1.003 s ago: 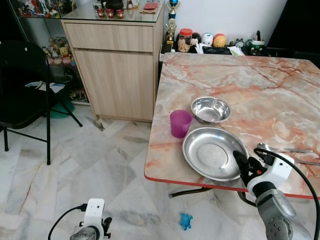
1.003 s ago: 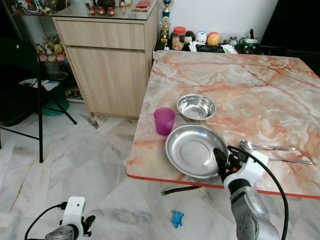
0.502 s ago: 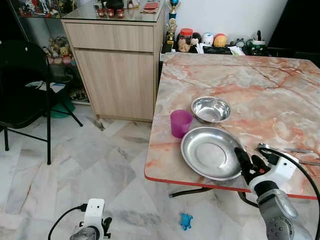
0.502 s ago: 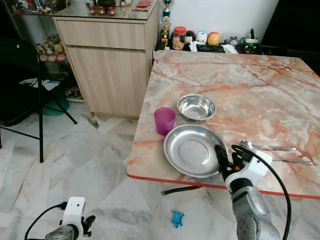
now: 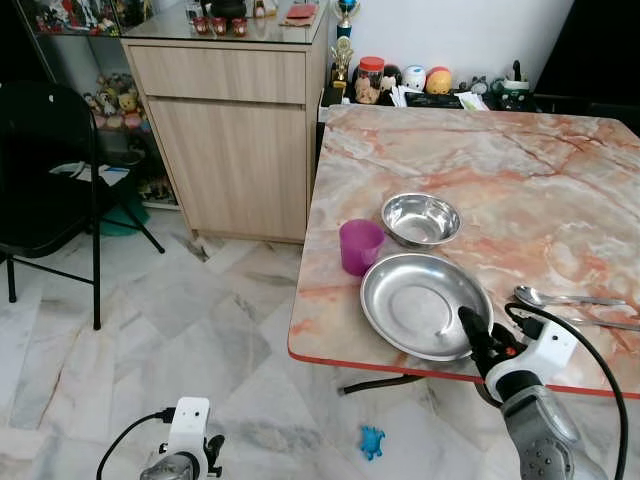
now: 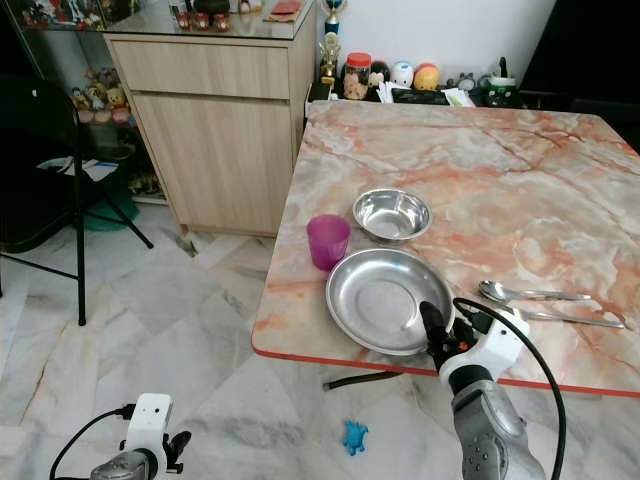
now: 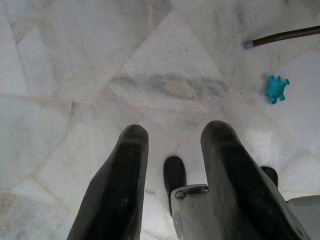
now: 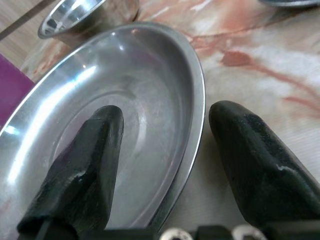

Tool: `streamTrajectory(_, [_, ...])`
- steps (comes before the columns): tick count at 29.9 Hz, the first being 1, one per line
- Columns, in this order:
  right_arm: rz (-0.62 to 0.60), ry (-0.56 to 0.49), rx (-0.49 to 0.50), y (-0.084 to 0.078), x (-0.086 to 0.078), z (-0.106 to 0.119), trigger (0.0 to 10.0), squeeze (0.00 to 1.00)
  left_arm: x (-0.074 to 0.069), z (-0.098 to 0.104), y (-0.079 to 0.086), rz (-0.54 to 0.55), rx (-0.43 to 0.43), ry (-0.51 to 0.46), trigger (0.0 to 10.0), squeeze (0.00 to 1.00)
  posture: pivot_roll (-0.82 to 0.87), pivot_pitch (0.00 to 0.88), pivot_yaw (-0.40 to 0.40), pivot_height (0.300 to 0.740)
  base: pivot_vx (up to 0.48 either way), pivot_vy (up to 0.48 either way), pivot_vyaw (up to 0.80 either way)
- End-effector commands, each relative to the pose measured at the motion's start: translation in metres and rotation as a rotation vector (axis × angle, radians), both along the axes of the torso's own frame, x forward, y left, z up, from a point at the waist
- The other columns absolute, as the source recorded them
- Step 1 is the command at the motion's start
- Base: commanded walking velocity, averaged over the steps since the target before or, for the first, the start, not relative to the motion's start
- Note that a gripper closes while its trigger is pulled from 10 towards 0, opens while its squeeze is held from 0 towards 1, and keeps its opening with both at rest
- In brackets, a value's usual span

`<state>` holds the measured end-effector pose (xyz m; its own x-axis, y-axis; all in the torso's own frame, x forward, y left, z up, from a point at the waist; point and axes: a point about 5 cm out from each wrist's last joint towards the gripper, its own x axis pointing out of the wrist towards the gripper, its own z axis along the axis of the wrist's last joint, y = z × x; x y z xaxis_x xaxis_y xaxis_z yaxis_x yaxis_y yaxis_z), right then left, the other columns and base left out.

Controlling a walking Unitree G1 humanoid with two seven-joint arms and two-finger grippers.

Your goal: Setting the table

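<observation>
My right gripper [image 5: 470, 328] hides near-right rim of plate [image 5: 425, 304]. Fork [image 5: 610, 323] beside spoon [image 5: 565, 298] cut by picture edge; my cable crosses it. Counter [image 5: 520, 170] right side runs out of frame. Purple cup [image 8: 11, 90] only a sliver at right wrist view's edge; bowl [image 8: 85, 17] cropped there too. Shelf trinkets [image 5: 430, 80] behind counter too small to tell. Black chair [image 5: 50, 170] cut at left.

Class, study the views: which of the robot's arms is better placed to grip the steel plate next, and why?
The right. The right gripper is open astride the steel plate rim, one finger over the dish, one outside above the table. The left gripper hangs low over the floor, well away from the plate.
</observation>
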<state>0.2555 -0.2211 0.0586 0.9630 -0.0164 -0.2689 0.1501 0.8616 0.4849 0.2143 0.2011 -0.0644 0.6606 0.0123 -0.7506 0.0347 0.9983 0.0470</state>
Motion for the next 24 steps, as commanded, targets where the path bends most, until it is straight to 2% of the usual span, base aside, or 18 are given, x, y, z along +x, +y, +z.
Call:
streamTrajectory(1, [-0.004, -0.005, -0.009, 0.0007, 0.0031, 0.0011, 10.0, 0.00, -0.0036, -0.0021, 0.0012, -0.015, 0.015, 0.016, 10.0, 0.00, 0.03, 0.000, -0.024, 0.740, 0.000, 0.000, 0.00])
streamTrajectory(17, [-0.019, 0.012, -0.008, 0.0010, 0.0047, -0.0037, 10.0, 0.00, -0.0052, -0.0029, 0.0011, -0.029, 0.022, 0.021, 10.0, 0.00, 0.03, 0.000, -0.026, 0.740, 0.000, 0.000, 0.00])
streamTrajectory(24, [-0.032, 0.032, -0.021, -0.0039, 0.0045, -0.0072, 10.0, 0.00, -0.0055, -0.0032, 0.0006, -0.030, 0.022, 0.022, 10.0, 0.00, 0.03, 0.000, -0.028, 0.740, 0.000, 0.000, 0.00])
